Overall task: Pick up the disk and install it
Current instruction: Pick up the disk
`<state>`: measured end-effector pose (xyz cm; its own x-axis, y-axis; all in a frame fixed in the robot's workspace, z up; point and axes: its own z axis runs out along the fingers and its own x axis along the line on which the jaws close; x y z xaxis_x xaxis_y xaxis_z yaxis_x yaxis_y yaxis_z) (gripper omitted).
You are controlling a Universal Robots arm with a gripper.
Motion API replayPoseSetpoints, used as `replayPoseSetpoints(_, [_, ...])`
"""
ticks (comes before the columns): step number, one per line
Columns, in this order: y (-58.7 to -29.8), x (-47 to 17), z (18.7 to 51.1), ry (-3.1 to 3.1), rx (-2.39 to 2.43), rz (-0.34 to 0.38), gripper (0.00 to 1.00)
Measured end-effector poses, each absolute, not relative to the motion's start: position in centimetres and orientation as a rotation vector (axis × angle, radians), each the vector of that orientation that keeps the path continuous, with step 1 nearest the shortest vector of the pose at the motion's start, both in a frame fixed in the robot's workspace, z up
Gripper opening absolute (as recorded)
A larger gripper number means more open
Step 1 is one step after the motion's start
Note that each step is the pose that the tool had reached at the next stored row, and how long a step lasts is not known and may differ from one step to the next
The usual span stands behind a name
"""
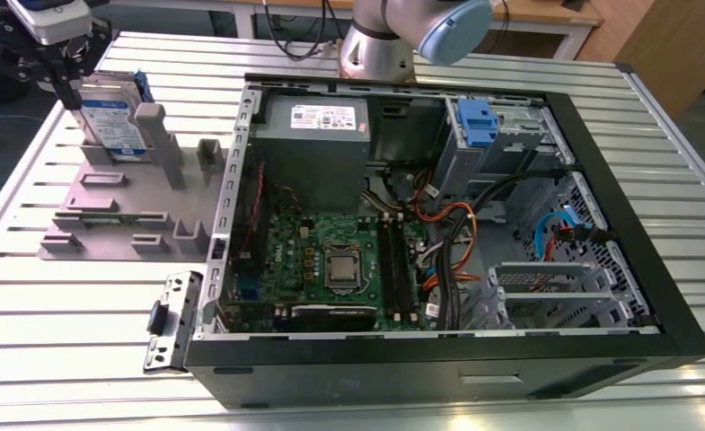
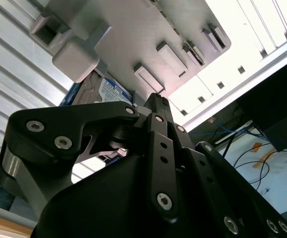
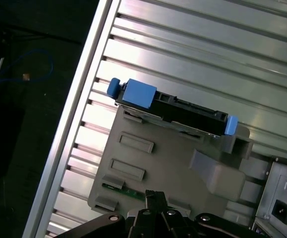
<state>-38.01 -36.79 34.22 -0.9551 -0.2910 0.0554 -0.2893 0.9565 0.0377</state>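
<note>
While disk (image 1: 110,121) stands upright in grey holder (image 1: 107,193) | gripper (image 1: 74,76) at its top (partly cut off) | jaws: shut

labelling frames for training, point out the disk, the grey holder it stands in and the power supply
disk (image 1: 109,126), exterior view, on its white-and-blue label
grey holder (image 1: 136,199), exterior view, on its flat base
power supply (image 1: 316,166), exterior view, on its bare grey face

Exterior view: open computer case (image 1: 448,368) stands on slatted aluminium table (image 1: 65,359). Grey fixture tray (image 1: 112,202) lies at its ten o'clock. Power supply (image 1: 316,144) sits inside at twelve.
</note>
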Motion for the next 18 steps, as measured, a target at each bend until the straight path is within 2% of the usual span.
replayPoseSetpoints(18, [-36.79, -38.01, 34.22, -3.043, 0.481, -0.044, 0.1])
